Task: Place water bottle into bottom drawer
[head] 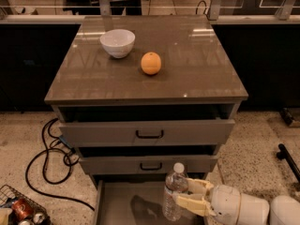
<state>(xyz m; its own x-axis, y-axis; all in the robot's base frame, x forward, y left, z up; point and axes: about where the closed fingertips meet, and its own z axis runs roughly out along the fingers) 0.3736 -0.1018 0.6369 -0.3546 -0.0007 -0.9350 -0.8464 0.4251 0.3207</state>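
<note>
The water bottle (174, 191) is clear and ribbed with a white cap. It stands upright in my gripper (183, 195), whose cream fingers (192, 204) are closed around its body from the right. Bottle and gripper hang over the right part of the pulled-out bottom drawer (122, 205), whose flat grey floor shows below. The bottle's base is low, near the drawer floor; I cannot tell if it touches.
Two upper drawers (147, 132) with black handles stand slightly open above. A white bowl (117, 42) and an orange (151, 63) sit on the cabinet top. Black cables (47, 163) lie on the floor at left. A wire basket with red cans (18, 210) is at bottom left.
</note>
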